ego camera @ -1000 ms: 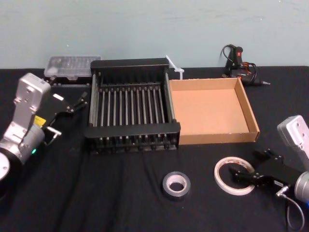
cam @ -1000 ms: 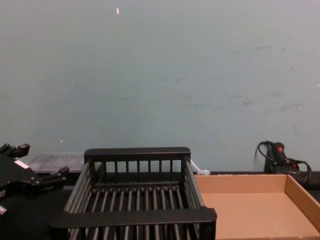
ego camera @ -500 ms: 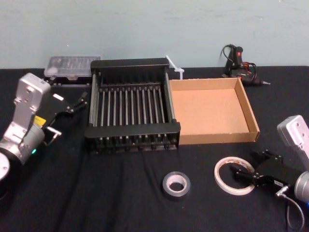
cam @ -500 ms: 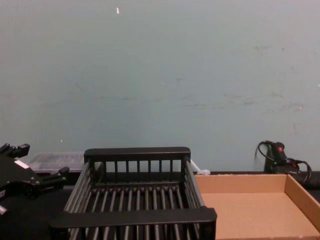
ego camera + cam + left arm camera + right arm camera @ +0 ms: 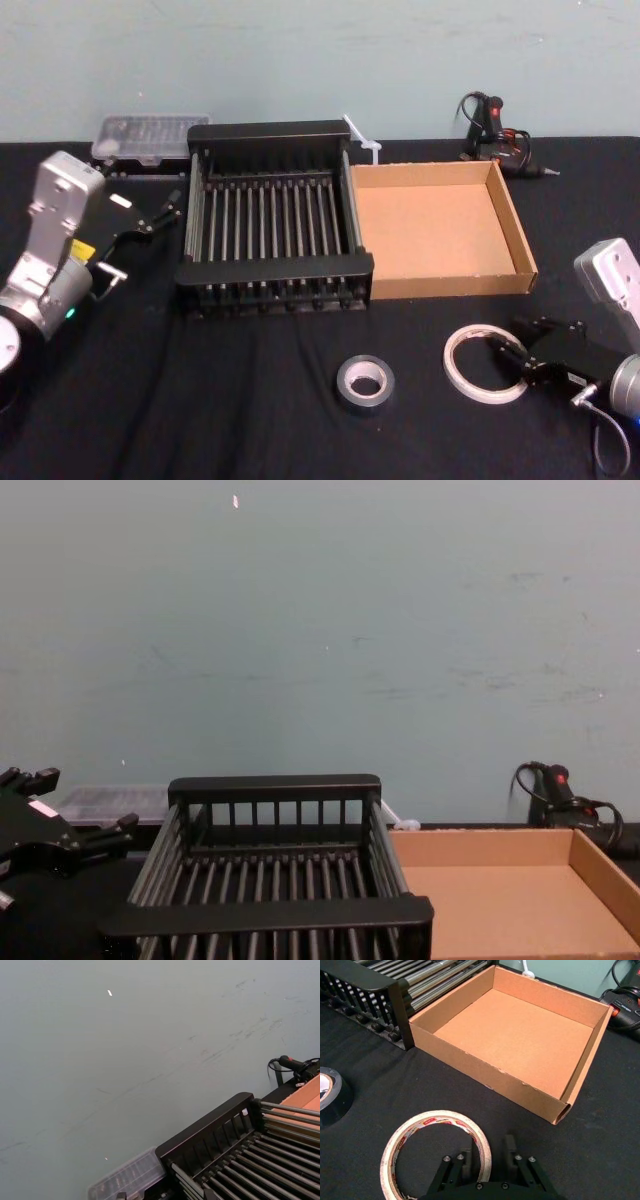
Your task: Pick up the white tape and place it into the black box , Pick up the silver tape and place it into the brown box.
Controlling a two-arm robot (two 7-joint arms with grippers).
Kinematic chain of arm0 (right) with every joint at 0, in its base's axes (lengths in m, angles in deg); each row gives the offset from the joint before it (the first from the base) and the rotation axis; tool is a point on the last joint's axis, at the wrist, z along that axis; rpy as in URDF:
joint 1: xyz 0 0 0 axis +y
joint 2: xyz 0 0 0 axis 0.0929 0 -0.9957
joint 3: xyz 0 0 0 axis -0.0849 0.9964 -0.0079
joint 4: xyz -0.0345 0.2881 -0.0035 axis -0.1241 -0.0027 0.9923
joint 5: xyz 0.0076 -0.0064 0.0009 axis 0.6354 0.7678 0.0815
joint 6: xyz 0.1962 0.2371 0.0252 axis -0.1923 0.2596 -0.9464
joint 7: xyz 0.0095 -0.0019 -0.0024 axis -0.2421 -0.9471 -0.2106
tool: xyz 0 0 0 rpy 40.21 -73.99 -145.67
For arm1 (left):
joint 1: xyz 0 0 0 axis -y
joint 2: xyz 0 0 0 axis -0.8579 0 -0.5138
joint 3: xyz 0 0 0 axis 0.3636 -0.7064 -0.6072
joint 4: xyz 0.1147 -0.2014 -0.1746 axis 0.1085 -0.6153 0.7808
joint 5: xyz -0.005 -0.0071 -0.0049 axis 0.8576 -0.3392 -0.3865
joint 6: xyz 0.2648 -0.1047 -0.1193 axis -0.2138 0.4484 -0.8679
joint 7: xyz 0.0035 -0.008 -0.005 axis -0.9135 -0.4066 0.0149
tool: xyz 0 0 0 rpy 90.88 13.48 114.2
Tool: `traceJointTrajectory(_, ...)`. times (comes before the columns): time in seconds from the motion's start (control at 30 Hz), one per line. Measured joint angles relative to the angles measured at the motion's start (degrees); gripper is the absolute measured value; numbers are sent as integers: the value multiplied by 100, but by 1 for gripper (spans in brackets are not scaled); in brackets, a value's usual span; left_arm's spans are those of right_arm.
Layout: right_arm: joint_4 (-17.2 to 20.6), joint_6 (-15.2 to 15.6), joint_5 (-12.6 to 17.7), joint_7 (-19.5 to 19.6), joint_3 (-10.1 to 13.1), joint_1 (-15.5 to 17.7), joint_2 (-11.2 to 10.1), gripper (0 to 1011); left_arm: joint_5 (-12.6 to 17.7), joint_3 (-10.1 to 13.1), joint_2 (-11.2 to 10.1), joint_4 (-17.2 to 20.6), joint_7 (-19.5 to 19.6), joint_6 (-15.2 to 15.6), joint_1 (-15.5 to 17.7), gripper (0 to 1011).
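Where black cloth [image 5: 250, 420] meets teal wall [image 5: 320, 60], white tape [image 5: 484, 363] lies flat.

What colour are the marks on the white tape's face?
Reddish marks on the white tape, clearest in the right wrist view.
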Motion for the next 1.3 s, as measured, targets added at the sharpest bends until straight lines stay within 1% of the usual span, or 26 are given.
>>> traceJointTrajectory(0.07,0,0,0,0,0,0,0,345,0,0,0,0,0,0,0,1001)
traceJointTrajectory(0.1,0,0,0,0,0,0,0,345,0,0,0,0,0,0,0,1001)
traceJointTrajectory(0.13,0,0,0,0,0,0,0,281,0,0,0,0,0,0,0,1001)
traceJointTrajectory(0.2,0,0,0,0,0,0,0,243,0,0,0,0,0,0,0,1001)
traceJointTrajectory(0.23,0,0,0,0,0,0,0,187,0,0,0,0,0,0,0,1001)
traceJointTrajectory(0.3,0,0,0,0,0,0,0,145,0,0,0,0,0,0,0,1001)
traceJointTrajectory(0.33,0,0,0,0,0,0,0,105,0,0,0,0,0,0,0,1001)
traceJointTrajectory(0.43,0,0,0,0,0,0,0,88,0,0,0,0,0,0,0,1002)
traceJointTrajectory(0.8,0,-2,0,-3,2,0,0,88,0,0,0,0,0,0,0,1001)
traceJointTrajectory(1.03,57,-184,119,-197,80,61,-38,88,0,0,0,0,0,0,0,1001)
traceJointTrajectory(1.3,299,-376,323,-336,171,106,-124,88,0,0,0,0,0,0,0,1002)
